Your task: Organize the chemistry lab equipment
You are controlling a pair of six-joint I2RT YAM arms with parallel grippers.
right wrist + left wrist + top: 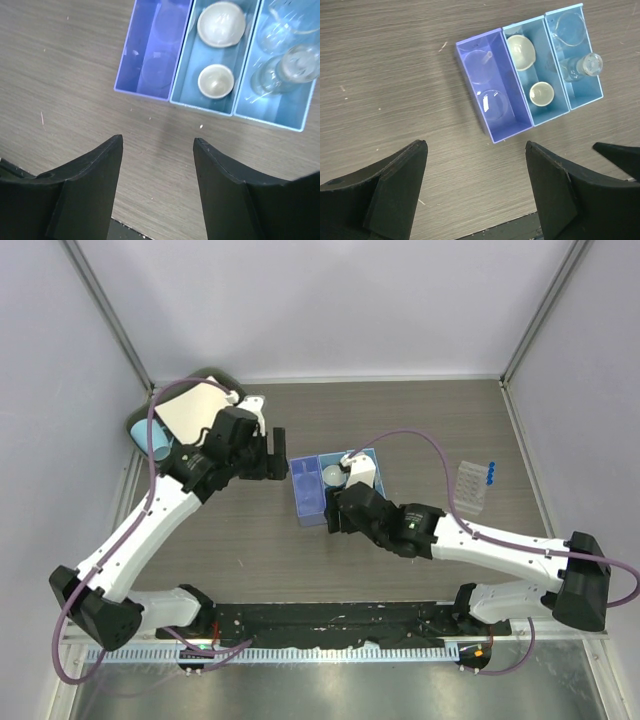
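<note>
Left gripper (476, 150): wide, empty.
Right gripper (158, 144): wide, empty.
Dishes (221, 24): two, in middle compartment of box (200, 109).
Rack (472, 487): right of box, well apart.

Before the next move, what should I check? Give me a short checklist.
1. Left gripper open and empty: ok.
2. Right gripper open and empty: ok.
3. Two round whitish dishes in the middle compartment of the blue divided box: ok.
4. Small clear glass vessels in its end compartment: ok.
5. Clear perforated tube rack put away: not ok, lies right of the box.
6. Blue-capped tubes seated in it: ok.
</note>
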